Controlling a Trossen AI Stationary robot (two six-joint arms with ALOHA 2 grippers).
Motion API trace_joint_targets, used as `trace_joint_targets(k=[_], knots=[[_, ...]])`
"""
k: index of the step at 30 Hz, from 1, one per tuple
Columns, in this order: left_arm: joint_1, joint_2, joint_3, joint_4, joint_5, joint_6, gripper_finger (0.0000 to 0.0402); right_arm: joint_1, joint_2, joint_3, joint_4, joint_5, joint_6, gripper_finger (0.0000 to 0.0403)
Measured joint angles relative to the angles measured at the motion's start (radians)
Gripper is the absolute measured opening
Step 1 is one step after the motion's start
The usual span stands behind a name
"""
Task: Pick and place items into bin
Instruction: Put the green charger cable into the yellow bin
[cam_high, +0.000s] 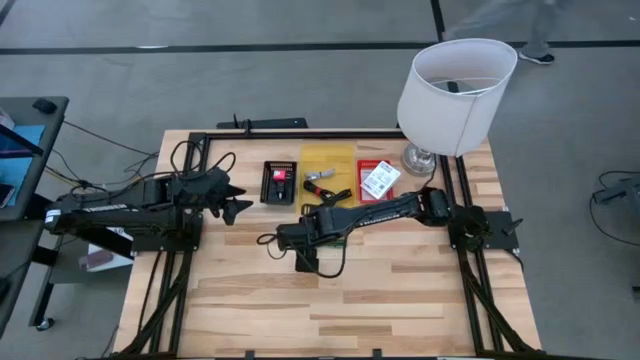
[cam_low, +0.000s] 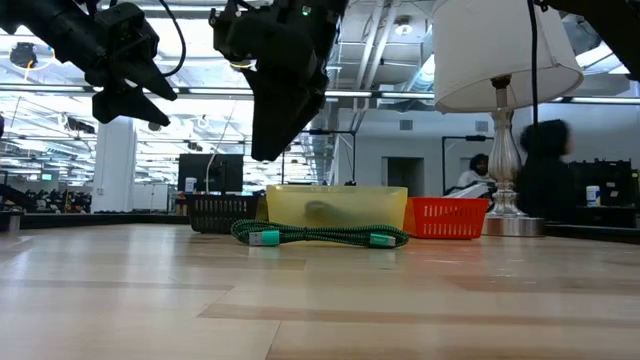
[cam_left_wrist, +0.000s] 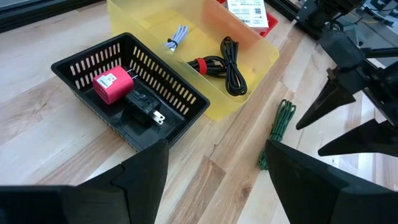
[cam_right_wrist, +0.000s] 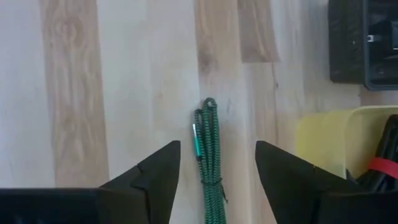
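Right gripper (cam_right_wrist: 217, 180) hovers above the green cord (cam_right_wrist: 209, 152), fingers spread, nothing held. Cord lies on table just beside yellow bin (cam_left_wrist: 249, 56). Left gripper (cam_left_wrist: 214, 177) open, idle near the bin. Risk: fingers pinch one loop only, coil unravels and snags the bin's rim.

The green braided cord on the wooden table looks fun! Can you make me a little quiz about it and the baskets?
1. True or false: the green braided cord lies inside the yellow plastic bin.
2. Which basket holds the pink-red charger block? A) black slotted basket B) red basket C) yellow plastic bin
3. Fill in: the right gripper hangs above the cord with its fingers ____.

Key: 1 false, it lies on the wooden table beside the bin. 2 A. 3 open.
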Motion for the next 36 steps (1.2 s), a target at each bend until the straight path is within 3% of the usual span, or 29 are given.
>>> trace_joint_targets(k=[6, 26, 36], knots=[[0.0, 0.0, 0.0, 0.0, 0.0, 0.0, 0.0258, 0.001, -0.001, -0.013, 0.018, 0.0, 0.0, 0.0208], [0.0, 0.0, 0.0, 0.0, 0.0, 0.0, 0.0258, -0.032, -0.002, -0.276, 0.175, -0.065, 0.027, 0.0193], [0.0, 0.0, 0.0, 0.0, 0.0, 0.0, 0.0258, -0.034, -0.009, -0.337, 0.24, -0.128, 0.044, 0.0153]])
